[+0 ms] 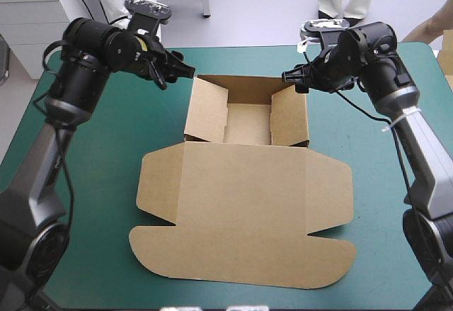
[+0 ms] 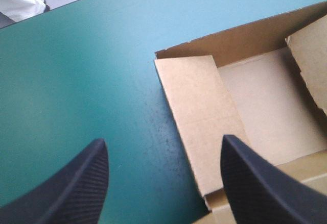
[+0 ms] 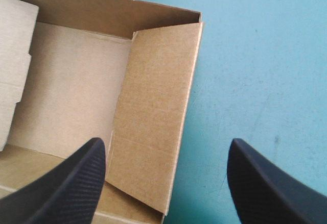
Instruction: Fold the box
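**Box sitting as an open tray between two wide-open grippers**

Coming in from the table's left side, the left gripper is hovering just beside the far left corner of the box, apart from the board. Its black fingers are standing wide apart and holding nothing. In the left wrist view, one is hanging over the bare teal-green cover and the other over the near end of the left wall.

The brown box is lying at the middle of the table. Its tray is sitting toward the far edge, open upward and empty. The left wall is leaning inward over the floor rather than standing straight. The far wall is standing upright behind it. The right wall is standing a little straighter, also tipping slightly inward. The lid is lying flat on the cover, spreading from the tray's near side toward the table's near edge. Its side flaps are lying spread out and its rounded front flap is lying nearest the robot.

On the right, the right gripper is hovering just beside the tray's far right corner, not touching it. Its jaws are also gaping wide and gripping nothing. In the right wrist view, one finger is hanging over the tray's inside by the right wall and the other over bare cover outside the box.
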`<state>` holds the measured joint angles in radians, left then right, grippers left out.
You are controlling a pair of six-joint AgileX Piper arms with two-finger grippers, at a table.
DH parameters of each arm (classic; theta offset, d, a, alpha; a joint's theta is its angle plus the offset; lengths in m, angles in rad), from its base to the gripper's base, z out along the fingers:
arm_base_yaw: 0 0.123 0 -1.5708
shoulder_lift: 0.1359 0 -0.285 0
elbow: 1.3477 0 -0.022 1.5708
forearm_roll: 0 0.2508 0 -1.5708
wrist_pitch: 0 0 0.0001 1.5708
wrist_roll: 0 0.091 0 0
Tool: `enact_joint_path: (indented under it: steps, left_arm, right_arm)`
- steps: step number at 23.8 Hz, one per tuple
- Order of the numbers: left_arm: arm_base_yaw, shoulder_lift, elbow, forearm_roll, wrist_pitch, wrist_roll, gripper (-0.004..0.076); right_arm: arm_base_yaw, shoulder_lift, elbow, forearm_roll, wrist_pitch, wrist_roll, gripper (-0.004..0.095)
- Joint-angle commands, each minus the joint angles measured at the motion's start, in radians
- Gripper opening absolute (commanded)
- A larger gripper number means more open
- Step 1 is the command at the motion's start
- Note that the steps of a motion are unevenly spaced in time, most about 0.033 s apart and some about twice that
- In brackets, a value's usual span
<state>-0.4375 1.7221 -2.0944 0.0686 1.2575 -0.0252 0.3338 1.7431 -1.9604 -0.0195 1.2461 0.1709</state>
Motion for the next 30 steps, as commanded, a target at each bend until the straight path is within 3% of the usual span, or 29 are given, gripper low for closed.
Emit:
enact_joint_path:
  steps: [1, 10, 16, 22, 30]
  left_arm:
    - [-0.028, -0.164, 0.089, 0.053, 0.016, 0.004, 0.0449]
    - [-0.077, -0.540, 0.552, 0.059, -0.110, -0.021, 0.0449]
    - [-0.077, -0.781, 0.753, 0.052, -0.106, -0.026, 0.0449]
    - [-0.077, -0.952, 0.824, 0.053, -0.049, -0.026, 0.0449]
    - [-0.077, -0.978, 0.832, 0.055, -0.013, -0.026, 0.0449]
  right_arm:
    - [-0.005, -0.084, -0.032, 0.005, 0.002, -0.022, 0.0627]
    - [-0.005, -0.069, -0.032, -0.002, 0.002, -0.030, 0.0627]
    - [-0.005, 0.005, -0.032, -0.028, 0.002, -0.030, 0.0627]
    - [-0.027, 0.157, -0.032, -0.001, 0.002, -0.020, 0.0627]
    - [-0.092, 0.261, -0.032, 0.151, 0.002, -0.066, 0.0626]
